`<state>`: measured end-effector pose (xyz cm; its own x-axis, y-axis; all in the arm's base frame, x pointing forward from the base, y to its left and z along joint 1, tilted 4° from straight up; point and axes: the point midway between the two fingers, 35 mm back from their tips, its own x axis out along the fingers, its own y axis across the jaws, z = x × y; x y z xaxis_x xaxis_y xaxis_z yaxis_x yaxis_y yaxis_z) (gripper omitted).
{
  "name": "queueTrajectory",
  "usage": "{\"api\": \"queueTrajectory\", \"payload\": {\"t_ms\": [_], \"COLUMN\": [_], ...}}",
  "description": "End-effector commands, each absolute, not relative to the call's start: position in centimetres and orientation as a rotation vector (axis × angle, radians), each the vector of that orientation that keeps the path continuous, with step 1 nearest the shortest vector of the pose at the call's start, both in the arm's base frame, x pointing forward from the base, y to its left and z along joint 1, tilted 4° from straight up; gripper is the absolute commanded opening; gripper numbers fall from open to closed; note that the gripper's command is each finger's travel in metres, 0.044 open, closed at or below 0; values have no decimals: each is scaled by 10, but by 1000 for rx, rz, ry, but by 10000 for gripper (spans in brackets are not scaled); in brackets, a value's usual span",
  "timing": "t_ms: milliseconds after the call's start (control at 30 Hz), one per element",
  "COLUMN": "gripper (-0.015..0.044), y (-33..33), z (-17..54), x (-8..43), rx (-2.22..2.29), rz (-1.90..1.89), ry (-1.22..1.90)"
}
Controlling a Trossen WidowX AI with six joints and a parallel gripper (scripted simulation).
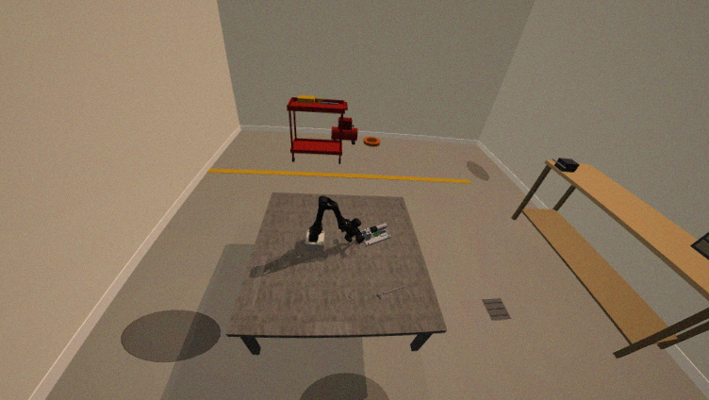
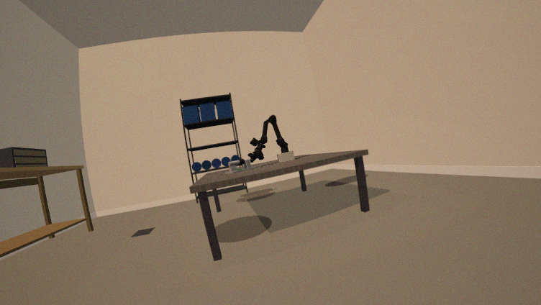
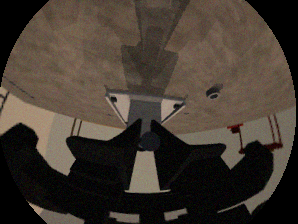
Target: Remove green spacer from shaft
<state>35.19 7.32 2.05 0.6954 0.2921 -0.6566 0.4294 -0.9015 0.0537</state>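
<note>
The white base (image 1: 378, 240) carries the big pale housing block (image 1: 381, 226) (image 2: 232, 165) at its far end and a grey support (image 2: 248, 164) (image 3: 145, 109) near the arm. A small green patch, apparently the green spacer (image 1: 376, 234) (image 2: 239, 169), shows low below the shaft line, beside the housing; whether it touches the base or table is too small to tell. A black part (image 1: 373, 228) (image 2: 240, 161) sits in the shaft line against the housing. My gripper (image 1: 361, 235) (image 3: 145, 121) is shut on the shaft's dark round end (image 3: 149, 141), at the support. Other spacers cannot be told apart.
On the table (image 1: 318, 308) lie a thin rod-like tool (image 1: 390, 291) and a tiny part (image 1: 350, 295) toward the front. A small round dark part (image 3: 213, 93) lies right of the base in the wrist view. The arm's pale mount (image 1: 315, 238) (image 2: 285, 156) stands behind the gripper.
</note>
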Motion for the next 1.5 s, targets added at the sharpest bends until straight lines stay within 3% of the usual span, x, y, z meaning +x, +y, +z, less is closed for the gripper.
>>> {"api": "queueTrajectory", "payload": {"t_ms": [0, 1467], "gripper": [0, 0], "y": [75, 81], "z": [21, 22], "x": [354, 366], "rx": [2707, 2707], "rz": [-996, -995], "ry": [585, 585]}}
